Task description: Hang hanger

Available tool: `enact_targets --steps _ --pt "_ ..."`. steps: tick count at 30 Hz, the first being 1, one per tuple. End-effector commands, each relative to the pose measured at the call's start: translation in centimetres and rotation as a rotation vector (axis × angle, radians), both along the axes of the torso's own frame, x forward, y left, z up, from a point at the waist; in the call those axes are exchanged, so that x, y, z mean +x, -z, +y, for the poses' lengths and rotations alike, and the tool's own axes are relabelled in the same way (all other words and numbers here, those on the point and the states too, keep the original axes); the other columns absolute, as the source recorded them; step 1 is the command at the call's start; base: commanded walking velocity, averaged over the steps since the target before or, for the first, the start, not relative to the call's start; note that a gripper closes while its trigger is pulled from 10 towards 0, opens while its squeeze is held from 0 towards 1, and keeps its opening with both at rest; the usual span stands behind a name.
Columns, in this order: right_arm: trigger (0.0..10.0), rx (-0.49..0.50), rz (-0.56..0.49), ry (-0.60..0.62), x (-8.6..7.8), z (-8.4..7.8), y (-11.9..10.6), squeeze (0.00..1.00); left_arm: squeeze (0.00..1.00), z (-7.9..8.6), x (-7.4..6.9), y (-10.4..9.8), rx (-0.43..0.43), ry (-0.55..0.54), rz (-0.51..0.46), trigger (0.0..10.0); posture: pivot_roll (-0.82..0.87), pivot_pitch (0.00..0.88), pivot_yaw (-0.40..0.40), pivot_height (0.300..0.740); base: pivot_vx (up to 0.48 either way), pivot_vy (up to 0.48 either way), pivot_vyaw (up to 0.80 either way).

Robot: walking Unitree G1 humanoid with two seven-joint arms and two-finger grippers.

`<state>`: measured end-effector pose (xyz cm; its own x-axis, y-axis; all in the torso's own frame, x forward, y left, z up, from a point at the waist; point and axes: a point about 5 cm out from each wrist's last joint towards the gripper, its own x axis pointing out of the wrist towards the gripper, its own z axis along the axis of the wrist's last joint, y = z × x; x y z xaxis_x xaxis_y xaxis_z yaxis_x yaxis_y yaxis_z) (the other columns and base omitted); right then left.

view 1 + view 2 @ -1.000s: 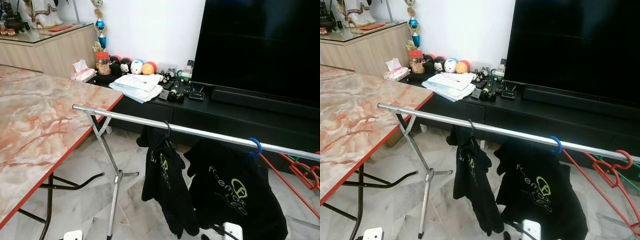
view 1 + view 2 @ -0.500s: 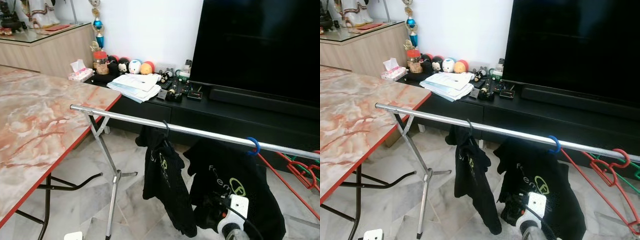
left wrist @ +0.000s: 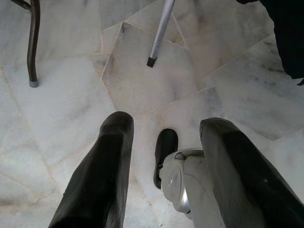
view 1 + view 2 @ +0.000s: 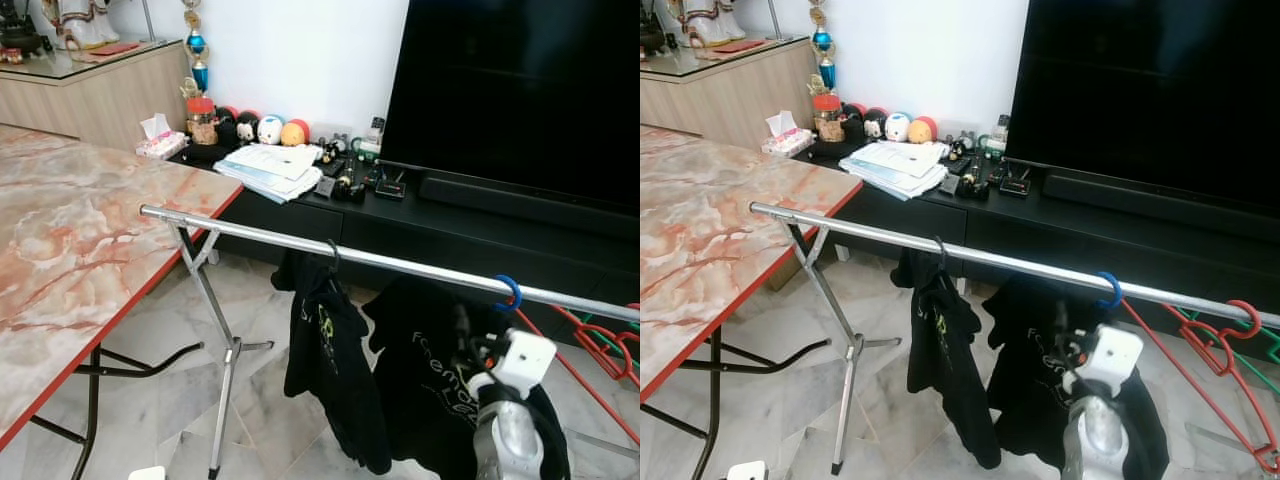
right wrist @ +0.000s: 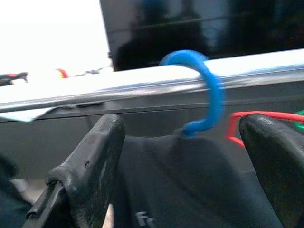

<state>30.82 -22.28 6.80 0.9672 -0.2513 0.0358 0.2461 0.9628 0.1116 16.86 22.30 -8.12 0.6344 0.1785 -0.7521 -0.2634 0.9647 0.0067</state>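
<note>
A silver clothes rail point(image 4: 330, 255) runs across in front of me. Two black shirts hang on it, one on a black hanger point(image 4: 332, 262) and one on a blue hanger whose hook point(image 4: 508, 293) curls over the rail. Red hangers point(image 4: 608, 345) hang at the rail's right end. My right arm point(image 4: 512, 400) is raised in front of the shirt on the blue hanger. In the right wrist view my right gripper point(image 5: 183, 124) is open just below the rail, with the blue hook point(image 5: 209, 90) ahead between its fingers. My left gripper point(image 3: 164, 130) hangs open above the marble floor.
A marble-topped table point(image 4: 80, 240) with a red edge stands at the left. The rack's crossed legs point(image 4: 225, 385) stand beside it. Behind the rail are a low black console point(image 4: 450, 225) with papers and small toys, and a large dark TV point(image 4: 520, 90).
My right arm has risen from the bottom edge of the view to the black shirt on the blue hanger. The hangers on the rail have not moved.
</note>
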Motion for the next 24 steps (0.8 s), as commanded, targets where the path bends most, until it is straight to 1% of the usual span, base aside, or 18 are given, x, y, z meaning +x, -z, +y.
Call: enact_targets --steps 1,2,3,4,5,7,8,10,11,13,17,24 --pt "10.0 0.023 0.029 -0.003 -0.1 0.3 0.6 0.0 0.0 -0.1 -0.6 0.3 -0.007 0.007 0.025 10.0 0.11 0.0 -0.033 0.74 0.0 0.0 0.0" --pt "10.0 0.03 0.025 -0.016 -0.1 0.5 0.5 0.0 0.0 -0.1 -0.6 0.3 -0.006 0.01 0.027 10.0 0.11 0.0 -0.033 0.74 0.0 0.0 0.0" --pt "10.0 0.037 0.015 -0.061 -0.4 1.3 0.6 0.0 0.0 -0.1 -0.7 0.4 -0.005 0.014 0.03 10.0 0.12 0.0 -0.036 0.74 0.0 0.0 0.0" --pt "10.0 0.037 0.015 -0.061 -0.4 1.3 0.6 0.0 0.0 -0.1 -0.7 0.4 -0.005 0.014 0.03 10.0 0.12 0.0 -0.036 0.74 0.0 0.0 0.0" --pt "10.0 0.038 0.032 -0.101 -1.2 2.2 1.3 0.0 0.0 -0.1 -0.7 0.4 -0.005 0.016 0.031 10.0 0.12 0.0 -0.036 0.74 0.0 0.0 0.0" --pt "10.0 0.039 0.048 -0.112 -1.6 2.5 1.7 0.0 0.0 -0.1 -0.8 0.4 -0.005 0.017 0.031 10.0 0.12 0.0 -0.036 0.74 0.0 0.0 0.0" --pt "10.0 0.041 0.067 -0.119 -2.2 2.7 2.3 0.0 0.0 -0.1 -0.8 0.4 -0.005 0.017 0.032 10.0 0.12 0.0 -0.035 0.74 0.0 0.0 0.0" --pt "10.0 0.035 0.123 -0.157 -4.1 3.4 4.1 0.0 0.0 -0.1 -0.9 0.5 -0.005 0.021 0.037 10.0 0.12 0.0 -0.032 0.74 0.0 0.0 0.0" --pt "10.0 0.035 0.123 -0.157 -4.1 3.4 4.1 0.0 0.0 -0.1 -0.9 0.5 -0.005 0.021 0.037 10.0 0.12 0.0 -0.032 0.74 0.0 0.0 0.0" --pt "10.0 0.019 0.128 -0.19 -4.8 3.8 4.4 0.0 0.0 -0.1 -1.0 0.5 -0.006 0.025 0.04 10.0 0.12 0.0 -0.03 0.74 0.0 0.0 0.0" --pt "10.0 0.021 0.12 -0.2 -5.0 4.0 4.0 0.0 0.0 -0.1 -1.0 0.5 0.006 0.044 0.042 10.0 0.11 0.0 -0.031 0.74 0.0 0.0 0.0" --pt "10.0 0.022 0.085 -0.216 -3.7 4.3 2.8 0.0 0.0 -0.2 -0.8 0.4 0.0 0.039 0.04 10.0 0.12 0.0 -0.038 0.74 0.0 -0.394 0.0"
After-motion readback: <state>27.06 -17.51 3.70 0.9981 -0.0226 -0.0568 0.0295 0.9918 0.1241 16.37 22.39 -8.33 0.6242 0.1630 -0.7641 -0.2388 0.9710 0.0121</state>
